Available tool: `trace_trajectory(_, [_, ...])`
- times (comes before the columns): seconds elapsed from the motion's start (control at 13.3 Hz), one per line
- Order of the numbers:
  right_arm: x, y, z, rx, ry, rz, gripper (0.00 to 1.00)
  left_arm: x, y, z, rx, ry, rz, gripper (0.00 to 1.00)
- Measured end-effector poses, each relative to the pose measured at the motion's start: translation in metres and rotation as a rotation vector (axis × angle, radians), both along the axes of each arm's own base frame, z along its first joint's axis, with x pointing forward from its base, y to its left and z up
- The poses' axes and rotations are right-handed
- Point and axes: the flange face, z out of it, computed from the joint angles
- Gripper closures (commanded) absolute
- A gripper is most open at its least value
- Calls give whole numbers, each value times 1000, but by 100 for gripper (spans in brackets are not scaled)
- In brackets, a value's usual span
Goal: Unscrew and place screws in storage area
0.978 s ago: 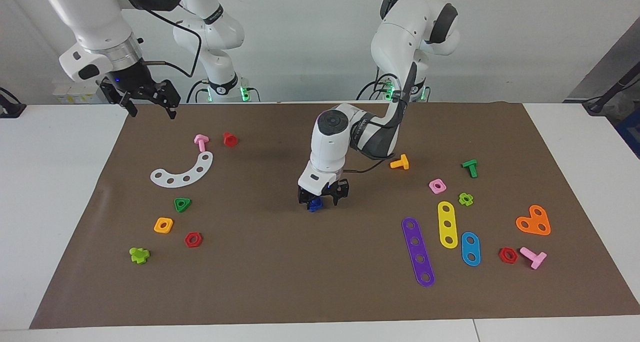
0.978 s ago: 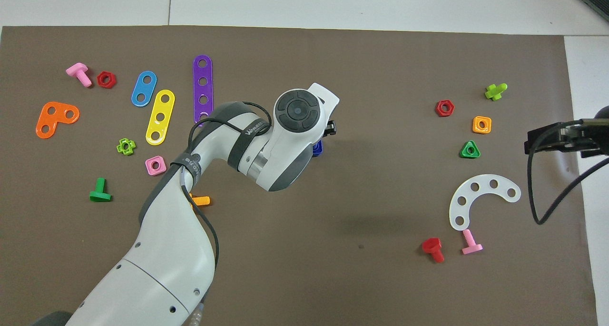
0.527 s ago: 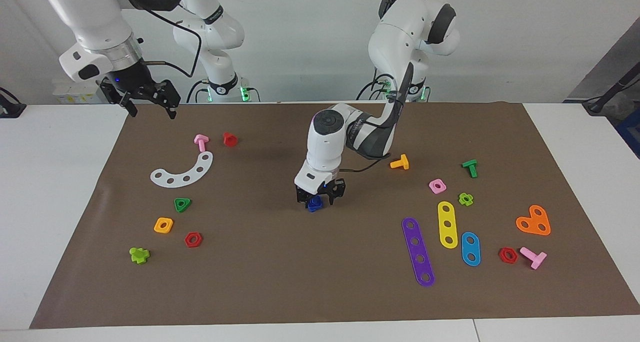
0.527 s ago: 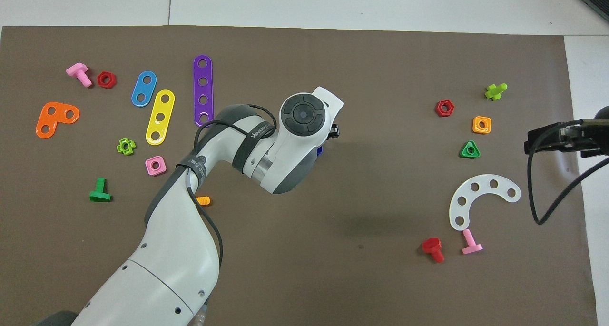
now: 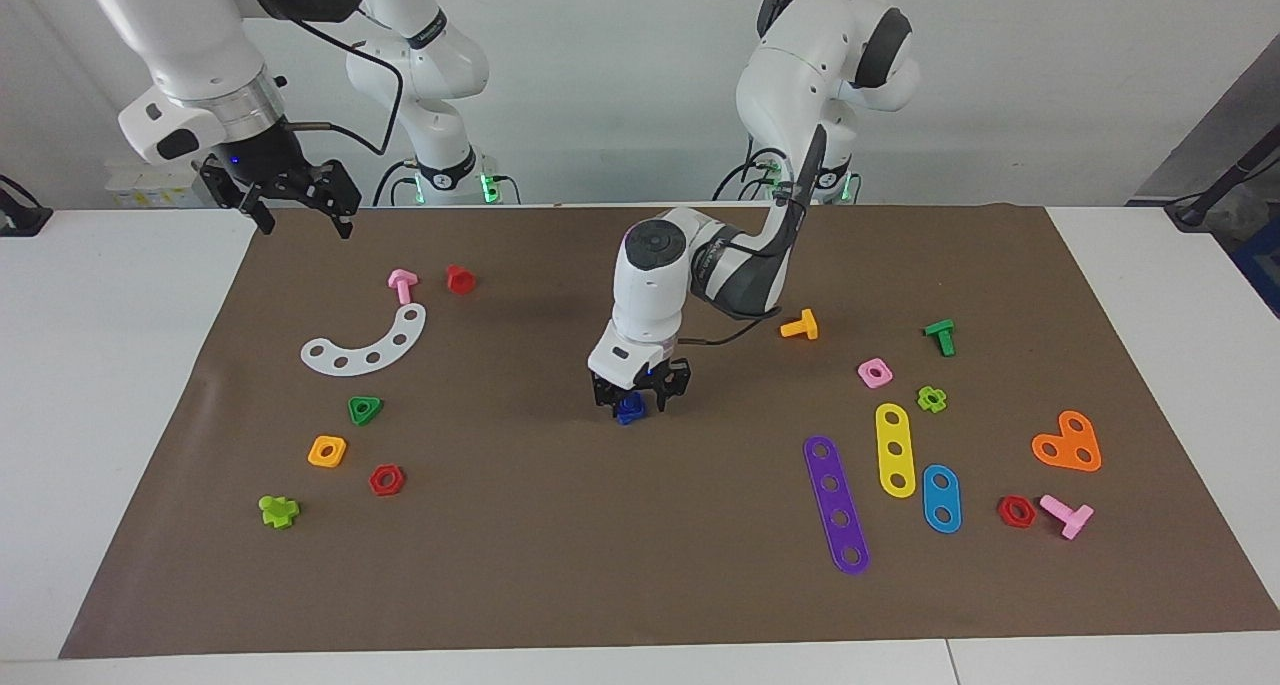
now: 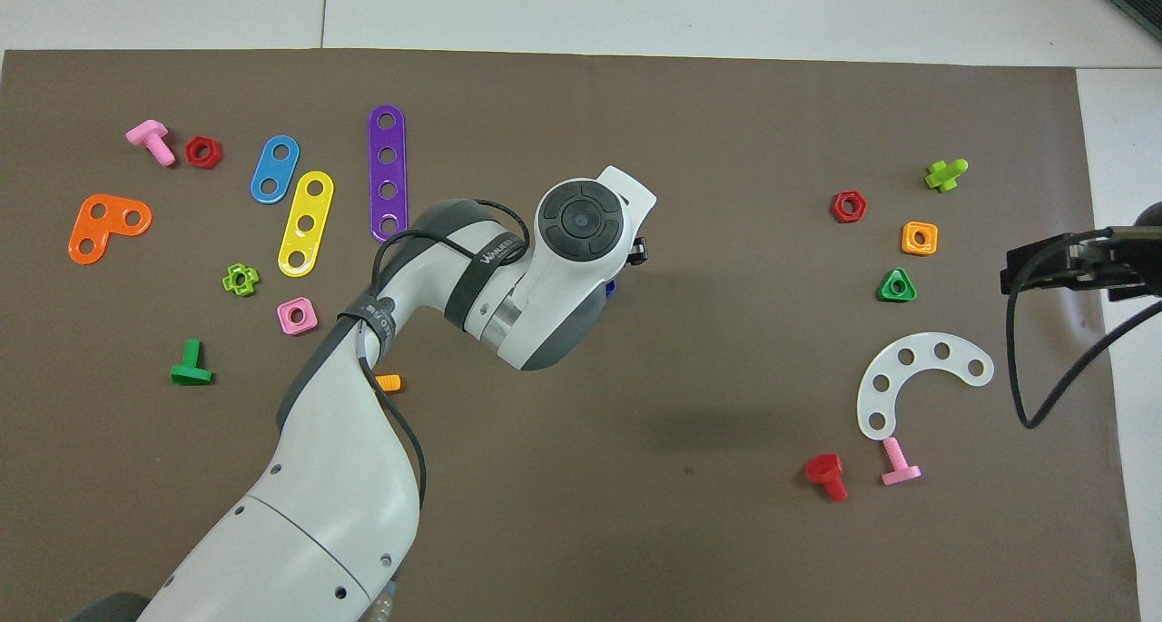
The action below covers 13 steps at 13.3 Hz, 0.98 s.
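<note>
Brown mat (image 5: 560, 525), mid-table: my left gripper (image 5: 631, 402) is down w/ fingers straddling dark-blue bolt (image 5: 629, 408), grip unclear. My right gripper (image 5: 296, 212) waits wide open, raised at mat corner.

The left gripper (image 5: 630, 397) now sits a touch closer to the right arm's end of the counter than a second ago, toward nine o'clock in the facing view. Its jaws stand narrower around the dark-blue bolt (image 5: 629, 408). In the overhead view less of that bolt (image 6: 610, 286) shows past the wrist.
</note>
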Motion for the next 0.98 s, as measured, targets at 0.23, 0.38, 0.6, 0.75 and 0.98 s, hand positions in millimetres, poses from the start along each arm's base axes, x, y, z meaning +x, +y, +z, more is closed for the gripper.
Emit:
trace_trajectory(0.23, [0,0,0,0,0,0,0,-5,-5,-4,4,6,-9,29])
trace_trajectory(0.38, [0,0,0,0,0,0,0,-7,-8,-6,5,8,-15,31])
trace_trajectory(0.6, [0,0,0,0,0,0,0,-8,-8,-10,10,12,-16,36])
trace_trajectory(0.75, [0,0,0,0,0,0,0,-9,-7,-14,14,17,-16,40])
trace_trajectory(0.98, [0,0,0,0,0,0,0,-9,-7,-15,15,19,-17,42])
